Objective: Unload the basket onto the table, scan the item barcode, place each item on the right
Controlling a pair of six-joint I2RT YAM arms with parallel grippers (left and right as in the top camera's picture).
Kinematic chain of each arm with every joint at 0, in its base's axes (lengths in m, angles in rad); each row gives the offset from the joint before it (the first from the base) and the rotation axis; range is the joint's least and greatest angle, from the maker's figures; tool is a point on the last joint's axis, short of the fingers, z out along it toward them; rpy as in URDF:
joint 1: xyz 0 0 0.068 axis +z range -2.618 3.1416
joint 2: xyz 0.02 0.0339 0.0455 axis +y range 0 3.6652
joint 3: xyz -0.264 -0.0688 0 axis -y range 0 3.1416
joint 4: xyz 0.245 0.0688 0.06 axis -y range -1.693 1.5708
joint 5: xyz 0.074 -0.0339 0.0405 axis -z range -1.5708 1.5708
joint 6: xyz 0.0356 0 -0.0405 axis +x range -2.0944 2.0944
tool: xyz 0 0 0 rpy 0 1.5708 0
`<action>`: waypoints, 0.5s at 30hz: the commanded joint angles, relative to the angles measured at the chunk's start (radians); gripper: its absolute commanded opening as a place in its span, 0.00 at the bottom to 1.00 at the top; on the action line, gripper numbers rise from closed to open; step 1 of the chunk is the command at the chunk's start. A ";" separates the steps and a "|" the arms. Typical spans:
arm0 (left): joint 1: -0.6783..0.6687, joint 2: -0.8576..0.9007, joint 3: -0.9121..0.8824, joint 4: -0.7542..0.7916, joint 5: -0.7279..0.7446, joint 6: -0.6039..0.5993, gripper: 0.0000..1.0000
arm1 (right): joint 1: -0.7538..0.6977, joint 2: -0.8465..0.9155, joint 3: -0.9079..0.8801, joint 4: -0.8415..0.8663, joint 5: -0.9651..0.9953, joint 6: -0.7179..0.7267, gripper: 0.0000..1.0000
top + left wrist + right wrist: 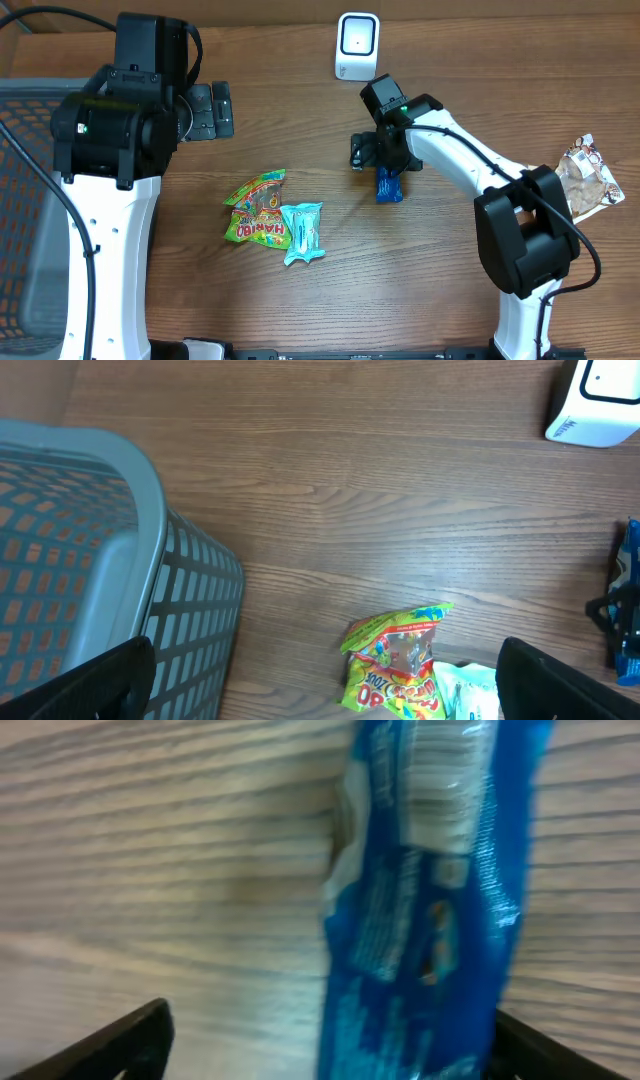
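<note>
Item under task: blue packet (430, 900), lying flat on the table (300, 130), near the scanner (357, 45) but short of it. It is framed by the right gripper (335, 1045), whose jaws are spread wide to either side; no pinch on the packet is seen. The left gripper (327, 660) is likewise spread and empty, held over bare wood beside the basket (80, 560).

Risks: the code may be missed if the packet is lifted with its printed panel turned away from the scanner window. A pale striped panel is seen at one end, but it is too blurred to be confirmed as a barcode. Slippage from the fingers is judged likely, the film being slick. A pinch across the code could crease it.

Materials: packet of glossy, crinkled film, long and narrow. Table of brown wood grain. Scanner of smooth white plastic, rounded. Basket of grey plastic lattice.
</note>
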 commanded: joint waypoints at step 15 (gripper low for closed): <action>0.004 0.003 0.013 0.000 -0.013 0.023 1.00 | -0.382 0.036 0.055 0.054 -0.523 -0.064 0.64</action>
